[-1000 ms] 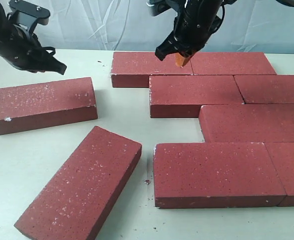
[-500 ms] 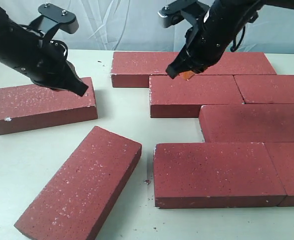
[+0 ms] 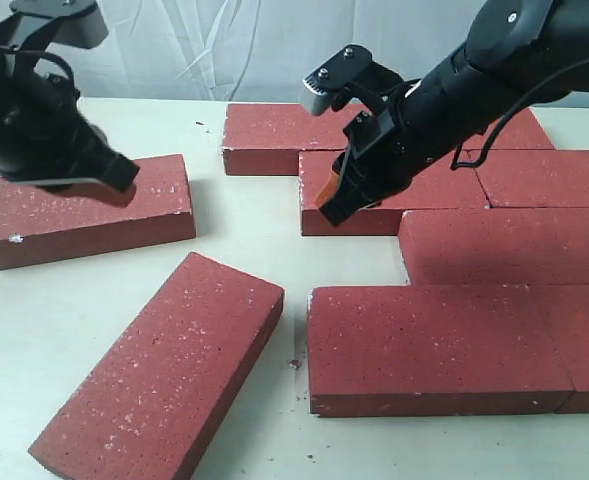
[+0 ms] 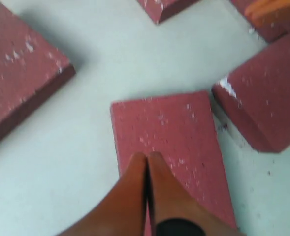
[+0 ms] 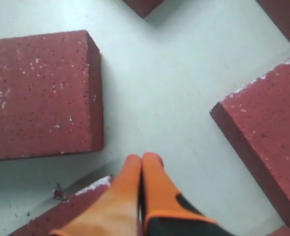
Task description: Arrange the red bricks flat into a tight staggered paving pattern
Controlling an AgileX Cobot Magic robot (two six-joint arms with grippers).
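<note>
Red bricks (image 3: 454, 250) are lying flat: most paved at right, two loose at left. We are bringing the left pincer (image 3: 119, 175), pinched closed and empty, up over the far loose brick (image 3: 94, 208). The right pincer (image 3: 329, 198), likewise closed, is moving level toward the near loose brick, so pushing looks next.

Paved bricks (image 3: 444, 350) fill right, seemingly touching; rear loose brick (image 3: 124, 215) left; front loose brick (image 3: 164, 370) angled, before it.
</note>
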